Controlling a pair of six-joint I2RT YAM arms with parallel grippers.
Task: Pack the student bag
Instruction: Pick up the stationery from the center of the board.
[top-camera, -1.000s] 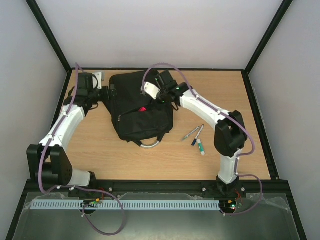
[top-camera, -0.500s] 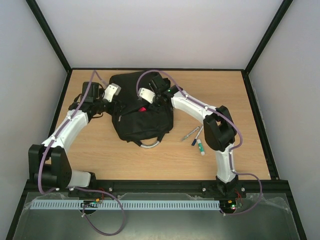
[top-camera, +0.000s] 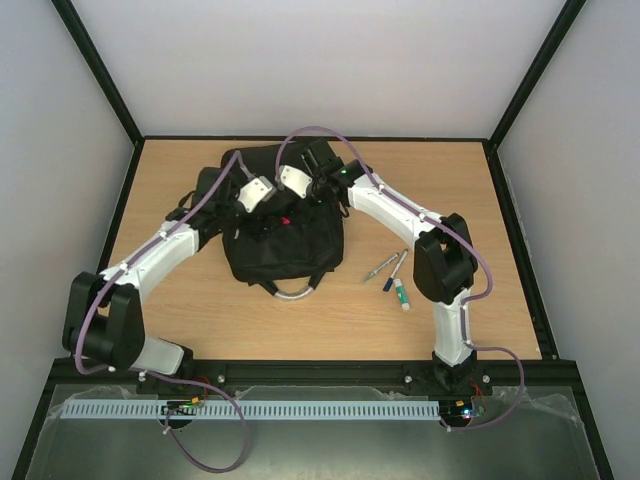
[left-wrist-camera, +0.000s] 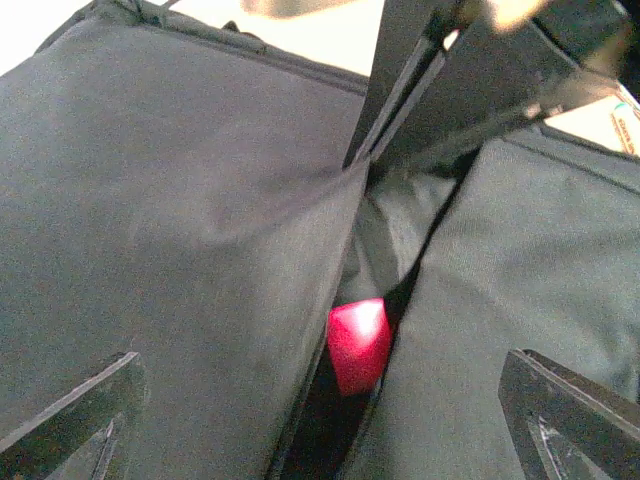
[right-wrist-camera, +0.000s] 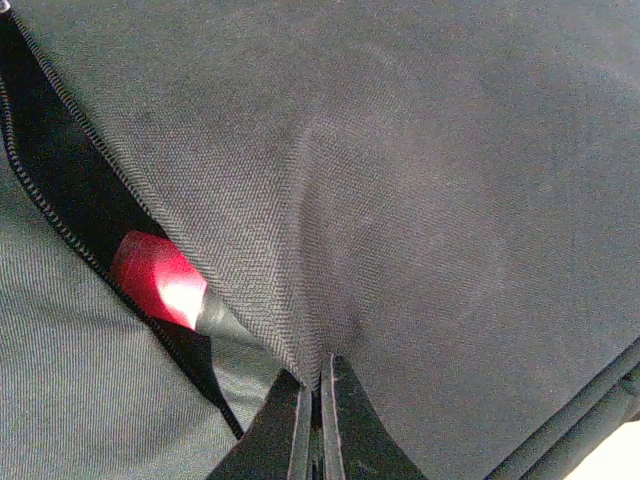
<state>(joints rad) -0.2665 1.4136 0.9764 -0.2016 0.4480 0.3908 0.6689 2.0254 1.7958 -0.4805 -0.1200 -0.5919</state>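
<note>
The student bag, a black backpack, lies in the middle of the table with its grey handle toward me. A zip pocket gapes, and a red object sits in the slit. My right gripper is shut, pinching a fold of the bag's fabric beside the opening and lifting it. My left gripper hovers wide open just over the slit, one of its fingers on either side, and holds nothing. The right gripper's fingers show at the top of the left wrist view.
Three pens lie loose on the wooden table to the right of the bag, near the right arm's elbow. Black frame rails edge the table at the back and on both sides.
My left arm has swung right, from the bag's left edge to over the open pocket. My right gripper has closed on the bag's fabric.
</note>
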